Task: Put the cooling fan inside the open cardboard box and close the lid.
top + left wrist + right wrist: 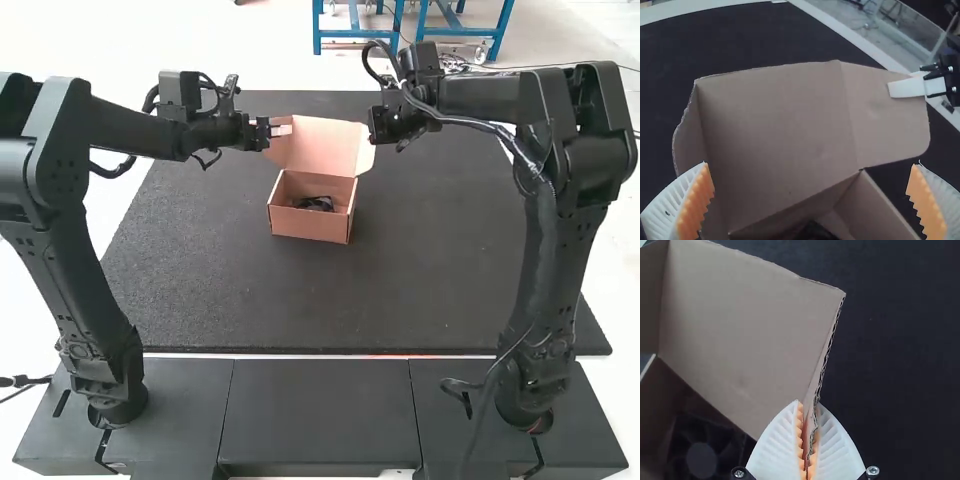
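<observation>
The brown cardboard box [310, 212] stands on the black mat with its lid [325, 146] raised at the back. The black cooling fan [318, 204] lies inside it, and part of the fan [700, 457] shows in the right wrist view. My right gripper [377, 124] is shut on the edge of the lid's right side flap [817, 390], its pads pinching the cardboard. At the lid's left side is my left gripper [272, 132]. It is open, with the lid [790, 140] between its wide-spread fingers [692, 202]. The right gripper's white finger [907, 88] lies on the lid's far corner.
The black mat [200, 260] covers most of the table, with bare mat on all sides of the box. A black base strip [320, 410] runs along the near edge between the two arm mounts.
</observation>
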